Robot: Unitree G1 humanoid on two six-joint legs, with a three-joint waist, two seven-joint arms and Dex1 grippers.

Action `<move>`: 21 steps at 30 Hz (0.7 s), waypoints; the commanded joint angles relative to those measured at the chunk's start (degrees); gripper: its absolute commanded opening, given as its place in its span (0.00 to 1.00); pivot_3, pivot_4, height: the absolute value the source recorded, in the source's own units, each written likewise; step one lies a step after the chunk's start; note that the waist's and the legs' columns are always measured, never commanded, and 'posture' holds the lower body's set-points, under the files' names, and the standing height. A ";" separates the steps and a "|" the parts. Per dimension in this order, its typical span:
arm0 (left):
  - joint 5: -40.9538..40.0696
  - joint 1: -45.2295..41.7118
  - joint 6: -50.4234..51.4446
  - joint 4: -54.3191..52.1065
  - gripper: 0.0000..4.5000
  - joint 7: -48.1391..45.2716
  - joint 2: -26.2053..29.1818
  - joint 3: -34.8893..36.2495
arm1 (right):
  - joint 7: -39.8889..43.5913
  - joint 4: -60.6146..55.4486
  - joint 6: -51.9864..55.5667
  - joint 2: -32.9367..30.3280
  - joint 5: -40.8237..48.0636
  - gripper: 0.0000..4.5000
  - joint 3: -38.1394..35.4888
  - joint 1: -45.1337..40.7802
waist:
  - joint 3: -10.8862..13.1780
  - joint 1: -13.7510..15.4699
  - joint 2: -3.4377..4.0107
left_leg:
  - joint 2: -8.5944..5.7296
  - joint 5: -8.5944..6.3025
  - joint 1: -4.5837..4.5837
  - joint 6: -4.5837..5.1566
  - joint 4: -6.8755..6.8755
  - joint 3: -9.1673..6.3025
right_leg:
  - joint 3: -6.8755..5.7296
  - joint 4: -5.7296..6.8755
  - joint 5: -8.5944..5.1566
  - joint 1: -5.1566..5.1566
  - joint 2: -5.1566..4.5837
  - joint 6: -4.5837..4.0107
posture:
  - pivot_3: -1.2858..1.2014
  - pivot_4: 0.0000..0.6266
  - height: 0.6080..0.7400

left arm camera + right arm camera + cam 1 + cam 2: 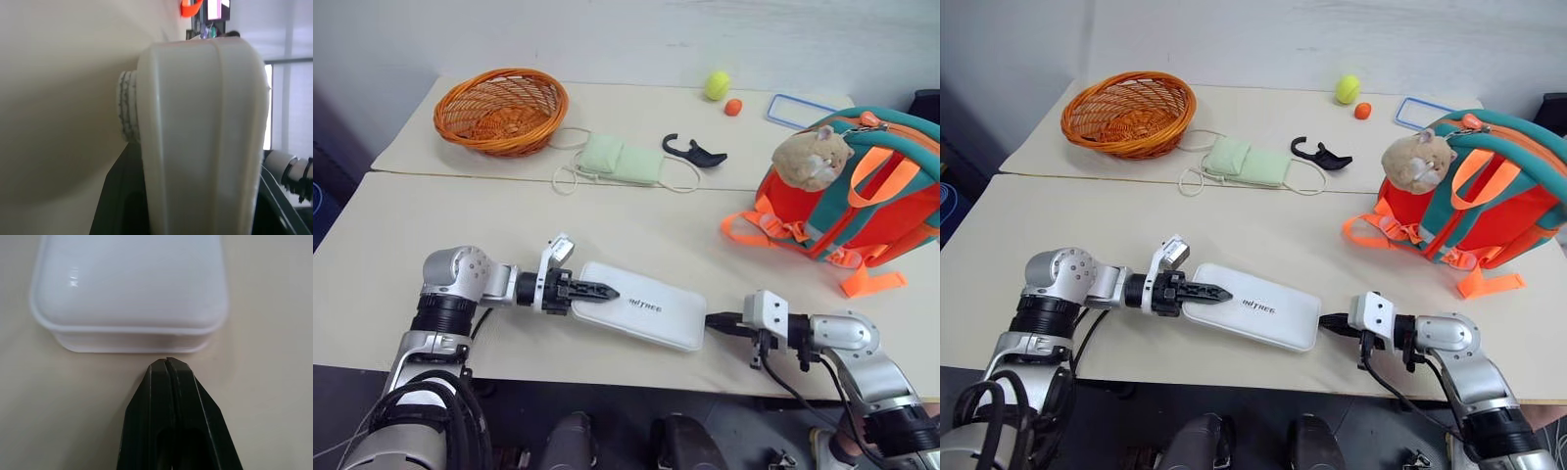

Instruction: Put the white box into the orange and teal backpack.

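White box (pixel 641 305): left end raised off the table (pixel 431 245), lower centre of frame, long axis slanting down to the right, dark lettering up.

Left gripper (pixel 597 291): lower left, reaching across the box's left end; one black finger lying on the top face, box edge seen between the jaws in the wrist view. Pinching that end, though firmness of the hold cannot be told.

Right gripper (pixel 717 318): lower right, fingers pressed together, tips just beside the box's right short edge, holding nothing.

Orange and teal backpack (pixel 862 201): right edge of frame, upright, plush hamster (pixel 811 157) on top, well apart from the box. Opening not visible from here.

Also present, upper half: wicker basket (pixel 501 110), pale green pouch (pixel 622 160), black hook (pixel 693 151), yellow ball (pixel 717 84), small orange ball (pixel 733 107).

Risks, judged: shallow one-end pinch on smooth plastic, likely to let the box pivot or slip on lifting; closed right tips liable to shove the box rather than steady it; loose webbing loops (pixel 744 230) apt to snag an arm.
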 commanded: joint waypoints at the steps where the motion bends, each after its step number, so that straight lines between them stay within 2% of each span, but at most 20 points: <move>1: -5.01 1.94 -0.67 -6.11 0.27 -1.92 0.88 6.40 | -4.31 -4.93 1.33 0.18 6.08 0.12 -9.47 6.46 | 0.01 0.03 0.01 | 0.00 0.00 -0.03 0.00 -0.02 0.00 | 0.00 -0.01 0.00 -0.03 0.00 0.00 | 0.52 0.24 1.00; 3: -5.98 3.52 -2.85 -8.21 0.27 -1.45 0.37 10.82 | -6.53 -7.05 2.83 0.28 7.99 0.27 -13.32 10.20 | 0.01 0.05 0.01 | 0.00 0.00 -0.05 0.00 -0.04 -0.02 | 0.00 -0.02 0.00 -0.03 -0.02 0.00 | 0.52 0.24 1.00; 6: -7.06 10.39 -15.04 -17.30 0.27 -8.35 1.71 14.74 | -11.81 -10.61 4.62 2.22 11.44 0.51 -23.08 19.30 | 0.01 0.07 0.02 | 0.00 0.00 -0.05 0.00 -0.04 -0.03 | 0.00 -0.05 0.00 -0.02 -0.04 0.00 | 0.52 0.24 1.00; 8: -4.91 14.14 -23.19 -21.68 0.27 -11.93 2.58 14.50 | -14.19 -11.96 5.74 3.41 12.75 0.66 -26.78 22.38 | 0.01 0.03 0.01 | 0.01 -0.02 -0.03 -0.04 -0.17 -0.02 | -0.01 -0.14 0.00 -0.01 -0.02 -0.01 | 0.52 0.24 1.00; 12: -2.52 20.45 -33.84 -26.82 0.27 -9.39 0.30 16.75 | -20.12 -12.06 6.33 6.73 15.42 0.96 -35.38 25.98 | 0.01 -0.01 0.04 | 0.01 -0.02 0.06 -0.03 -0.16 0.04 | 0.06 -0.26 0.00 0.12 -0.02 -0.01 | 0.52 0.24 1.00; 14: -1.94 22.43 -38.38 -28.31 0.27 -8.37 -1.16 17.75 | -22.76 -12.19 7.49 7.70 17.45 0.99 -37.87 24.67 | 0.01 -0.08 0.04 | 0.01 -0.04 0.11 -0.01 -0.18 0.03 | 0.06 -0.27 0.00 0.17 -0.03 -0.01 | 0.52 0.24 1.00; 16: 0.40 24.63 -43.28 -29.57 0.27 -8.26 -0.62 17.96 | -23.47 -10.82 10.04 6.00 19.35 0.99 -37.82 19.83 | 0.01 -0.67 0.05 | 0.02 -0.05 0.11 0.00 -0.21 0.05 | 0.08 -0.28 0.00 0.16 -0.02 -0.01 | 0.52 0.24 1.00; 21: -0.16 25.94 -46.29 -28.79 0.27 -8.35 1.25 19.53 | -21.29 -5.32 16.80 1.62 21.14 0.99 -32.39 4.49 | 0.03 -1.47 0.10 | 0.07 -0.05 0.13 -0.01 -0.24 0.05 | 0.07 -0.19 0.00 0.10 0.04 -0.01 | 0.52 0.24 1.00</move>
